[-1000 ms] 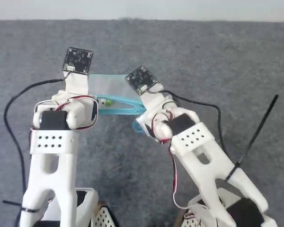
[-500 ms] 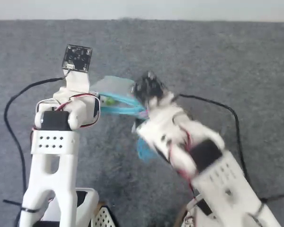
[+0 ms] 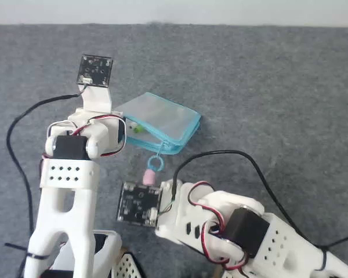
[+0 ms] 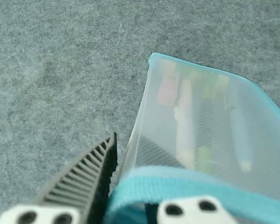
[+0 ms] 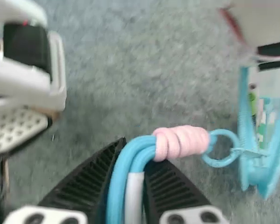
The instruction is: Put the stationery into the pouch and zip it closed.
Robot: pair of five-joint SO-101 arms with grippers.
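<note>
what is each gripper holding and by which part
The left gripper pinches the pouch by its teal zipper edge at one end. The right gripper holds the zipper pull by its blue cord, just behind the pink bead.

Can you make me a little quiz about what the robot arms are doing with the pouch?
1. True or false: the right claw grips the zipper cord of the pouch.
2. The knot on that cord is: A green, B pink, C yellow.
3. Fill the gap with a colour: the left claw pinches the pouch's ____ trim.

Key: 1 true; 2 B; 3 blue.
</note>
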